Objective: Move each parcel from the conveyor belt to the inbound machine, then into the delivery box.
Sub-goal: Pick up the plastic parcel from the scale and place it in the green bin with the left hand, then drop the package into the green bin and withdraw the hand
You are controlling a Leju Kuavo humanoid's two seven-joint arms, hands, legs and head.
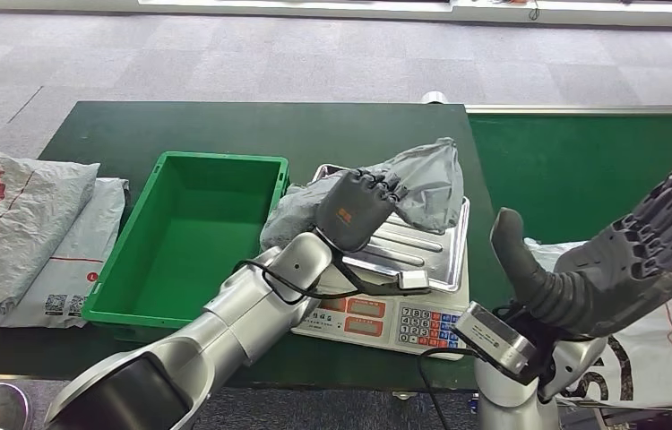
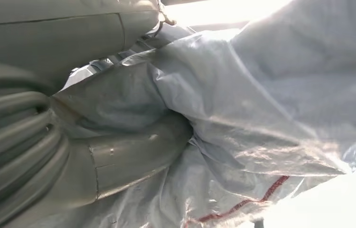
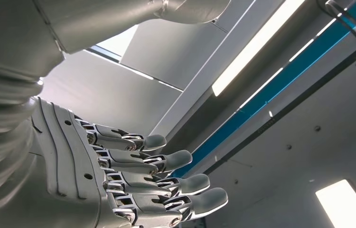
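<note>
A crumpled grey parcel [image 1: 426,179] is held above the steel tray [image 1: 422,246] of the weighing machine [image 1: 386,318]. My left hand [image 1: 357,208] grips its near edge, fingers curled over the plastic. In the left wrist view the thumb [image 2: 133,152] presses into the parcel's folds [image 2: 261,104]. My right hand [image 1: 624,260] is raised at the right, palm up, fingers spread and holding nothing; the right wrist view has that hand [image 3: 119,180] against the ceiling. A white parcel with red print [image 1: 664,340] lies on the green conveyor belt [image 1: 565,170] under the right hand.
An empty green delivery box [image 1: 113,269] stands just left of the machine on the dark table. Two white parcels [image 1: 19,233] lie at the table's left end. Grey carpet lies beyond the table.
</note>
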